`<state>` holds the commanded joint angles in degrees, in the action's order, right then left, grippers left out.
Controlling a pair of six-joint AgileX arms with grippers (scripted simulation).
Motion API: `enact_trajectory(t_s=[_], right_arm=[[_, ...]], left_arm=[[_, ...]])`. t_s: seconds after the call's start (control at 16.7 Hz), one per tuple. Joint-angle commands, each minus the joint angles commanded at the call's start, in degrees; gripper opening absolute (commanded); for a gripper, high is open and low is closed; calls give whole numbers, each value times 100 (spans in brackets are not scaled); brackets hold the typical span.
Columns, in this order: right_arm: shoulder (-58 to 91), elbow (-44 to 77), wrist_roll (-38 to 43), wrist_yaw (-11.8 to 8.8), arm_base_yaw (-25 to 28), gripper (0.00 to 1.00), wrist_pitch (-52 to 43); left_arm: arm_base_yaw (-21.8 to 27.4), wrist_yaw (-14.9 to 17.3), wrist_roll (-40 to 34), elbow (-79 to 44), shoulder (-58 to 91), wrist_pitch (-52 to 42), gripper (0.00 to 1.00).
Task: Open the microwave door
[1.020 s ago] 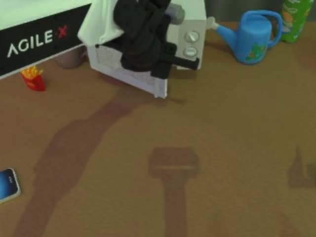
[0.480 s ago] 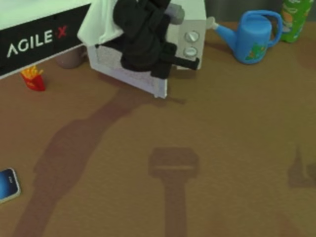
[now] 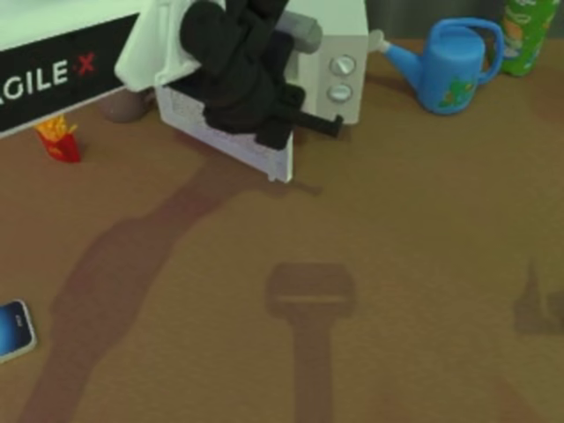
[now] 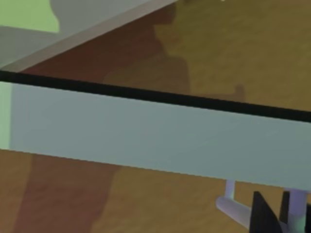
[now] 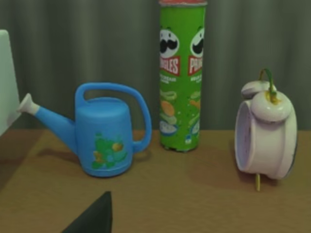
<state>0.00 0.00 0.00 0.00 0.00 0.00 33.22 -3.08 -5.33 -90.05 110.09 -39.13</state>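
The microwave [image 3: 339, 35] stands at the far edge of the table [image 3: 397, 264], a little left of the middle, its two round knobs [image 3: 341, 77] facing the near edge. The microwave door [image 3: 231, 137] is swung partly outward, hinged at its left side, with its free edge angled toward the near edge of the table. Most of the door's upper part and the oven opening are hidden beneath the left arm.

The left gripper [image 3: 330, 125] sits just in front of the microwave, beside the door's free edge. Its dark fingers point toward the knob strip. Whether they are spread or clamped on anything cannot be told from above. The left wrist view is filled by a pale panel edge with a dark strip [image 4: 155, 94]. Only a fingertip and a pale bar show in one corner, too cropped to settle the grip.

The right arm does not appear in the top view. Its wrist view shows only a dark sliver [image 5: 95, 216], so the state of its fingers cannot be told.

Toward the far right corner stand a blue watering can [image 3: 449, 66] and a green crisp tube [image 3: 529, 35], cut off by the frame. A white alarm clock [image 5: 265, 136] shows only in the right wrist view. Near the left edge sit a red carton of fries [image 3: 58, 141] and a phone [image 3: 13, 330], partly cut off.
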Motion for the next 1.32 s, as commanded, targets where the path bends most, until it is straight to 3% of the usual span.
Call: enact_trajectory(t_s=[1.32], right_arm=[[0, 0, 0, 0, 0, 100, 0]], left_arm=[[-39, 69, 139, 138, -65, 25, 0]])
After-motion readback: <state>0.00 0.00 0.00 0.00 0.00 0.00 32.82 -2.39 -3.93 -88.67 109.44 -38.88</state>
